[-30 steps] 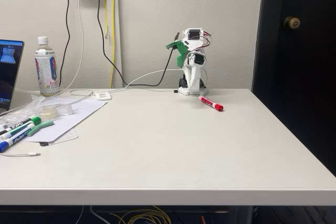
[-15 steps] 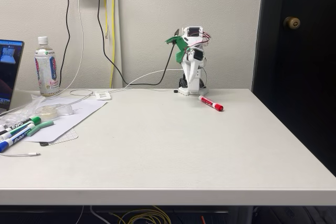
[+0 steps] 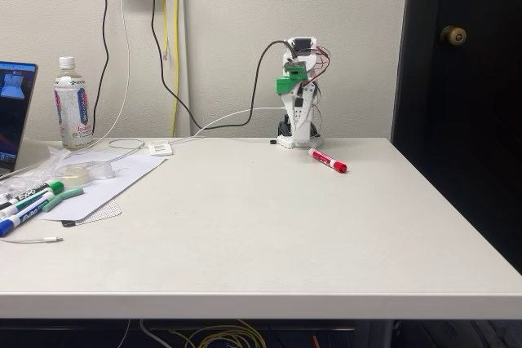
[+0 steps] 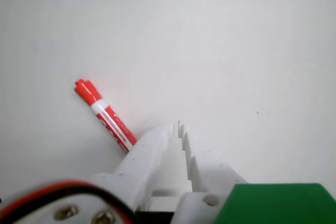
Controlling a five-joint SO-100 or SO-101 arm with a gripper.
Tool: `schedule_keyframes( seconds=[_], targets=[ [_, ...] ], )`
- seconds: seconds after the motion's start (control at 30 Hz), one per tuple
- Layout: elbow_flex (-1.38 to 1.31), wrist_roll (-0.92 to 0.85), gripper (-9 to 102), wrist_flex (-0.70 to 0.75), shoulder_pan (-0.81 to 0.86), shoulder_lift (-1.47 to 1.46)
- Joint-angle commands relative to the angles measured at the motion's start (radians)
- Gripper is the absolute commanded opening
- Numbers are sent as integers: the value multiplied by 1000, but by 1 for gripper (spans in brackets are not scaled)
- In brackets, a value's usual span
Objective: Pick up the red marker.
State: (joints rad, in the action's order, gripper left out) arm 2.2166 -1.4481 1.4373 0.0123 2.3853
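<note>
Item: red marker (image 4: 105, 115), short and thick, white label band on the barrel, lying flat on the white table (image 3: 269, 226). In the wrist view it is placed to the left of the gripper (image 4: 179, 126) and slightly ahead of it, well apart from the fingertips, with nothing touching it. Its long axis is set on a diagonal: the capped end is the far end, up and to the left of the fingers, while the other end runs down toward the gripper's left finger and is hidden behind that finger's body. In the fixed view the red marker (image 3: 328, 160) is seen just beside the arm's base, on the base's right and a little nearer the camera, with one end pointing back toward the base.

Tool: gripper, white two-finger type with toothed inner faces. In the wrist view the tips are seen pressed nearly together, with only a thin slit between them, and nothing is held. In the fixed view the gripper (image 3: 287, 83) is carried high above the table on a folded arm.

Relation governing the coming move, given as a judgement: the marker is off to the left of the line along which the fingers point, and is lying across neither finger. A swing toward that side, a spreading of the fingers and a descent are likely to be needed, with the fingers set across the barrel rather than along it
</note>
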Motion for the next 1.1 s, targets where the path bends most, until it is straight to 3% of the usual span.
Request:
schedule_keyframes(
  seconds=[0.0, 0.33, 0.57, 0.97, 1.07],
  targets=[
    [-55, -77, 0, 28, 0, -15],
    [-8, -187, 0, 104, -64, -40],
    [232, -202, 0, 8, -176, 98],
    [239, -224, 0, 15, -252, -72],
    [258, -224, 6, 11, -252, -48]
  ],
)
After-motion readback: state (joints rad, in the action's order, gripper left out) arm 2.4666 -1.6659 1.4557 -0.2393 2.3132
